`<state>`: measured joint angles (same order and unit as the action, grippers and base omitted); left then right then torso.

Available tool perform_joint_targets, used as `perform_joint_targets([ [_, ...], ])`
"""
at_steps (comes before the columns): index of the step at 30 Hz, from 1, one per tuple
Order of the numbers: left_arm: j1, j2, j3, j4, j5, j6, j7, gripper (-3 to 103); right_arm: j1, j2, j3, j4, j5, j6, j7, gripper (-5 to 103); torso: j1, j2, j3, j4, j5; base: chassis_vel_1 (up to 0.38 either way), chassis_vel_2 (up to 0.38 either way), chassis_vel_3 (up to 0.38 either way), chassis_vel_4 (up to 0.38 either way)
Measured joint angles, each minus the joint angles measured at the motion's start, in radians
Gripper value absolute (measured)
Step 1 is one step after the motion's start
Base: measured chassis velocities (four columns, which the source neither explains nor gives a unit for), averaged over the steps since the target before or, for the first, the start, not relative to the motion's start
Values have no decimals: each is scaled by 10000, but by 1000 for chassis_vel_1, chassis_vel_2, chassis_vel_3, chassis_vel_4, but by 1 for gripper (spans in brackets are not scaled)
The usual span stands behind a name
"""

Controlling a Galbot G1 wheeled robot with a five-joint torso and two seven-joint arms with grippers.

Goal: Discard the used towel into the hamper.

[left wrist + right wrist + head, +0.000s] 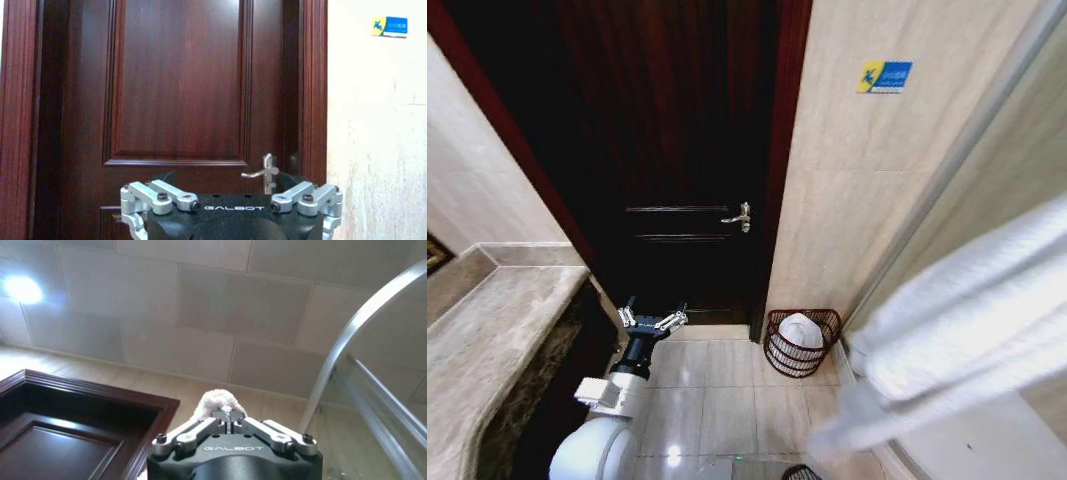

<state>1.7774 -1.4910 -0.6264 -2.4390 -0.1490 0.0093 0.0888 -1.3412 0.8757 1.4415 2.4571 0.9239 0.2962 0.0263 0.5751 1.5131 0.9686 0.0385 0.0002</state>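
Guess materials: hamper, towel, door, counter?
Hamper: dark reddish-brown openwork, wire or wicker, can't tell which; something white already inside. Towel: white, soft terry-looking cloth; fuzzy tuft pinched in the right end effector. Door: dark glossy panelled wood or veneer, metal lever handle. Counter: veined grey-beige polished stone, likely marble.

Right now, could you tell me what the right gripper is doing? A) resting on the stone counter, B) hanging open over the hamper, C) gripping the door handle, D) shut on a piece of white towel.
D: in the right wrist view the right gripper has its fingers closed together on a tuft of white towel, pointing up toward the tiled ceiling, away from the hamper on the floor.
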Motion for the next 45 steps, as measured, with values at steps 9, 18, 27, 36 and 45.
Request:
perform_joint_targets([
  [9,0,0,0,0,0,0,2,100,1463,-468,-1966,-554,-555,-23,166,2,-1,0,-1,0,-2,0,0,0,0],
  [18,0,0,1,0,0,0,2,100,2966,-589,-4323,-1680,-1398,245,180,2,-2,-1,-1,0,-3,0,0,0,0],
  [27,0,0,0,0,0,0,2,100,4459,-501,-5889,-3107,-1881,496,142,2,-1,-2,0,0,-1,0,0,0,0],
  [36,0,0,1,0,0,0,2,100,6411,-296,-6806,-4835,-2111,854,-375,2,-1,-2,-1,1,-2,0,0,0,0],
  [45,0,-1,0,0,0,0,2,100,7487,-176,-7549,-5991,-2097,961,-635,2,-1,-2,-1,0,-2,0,0,0,0],
])
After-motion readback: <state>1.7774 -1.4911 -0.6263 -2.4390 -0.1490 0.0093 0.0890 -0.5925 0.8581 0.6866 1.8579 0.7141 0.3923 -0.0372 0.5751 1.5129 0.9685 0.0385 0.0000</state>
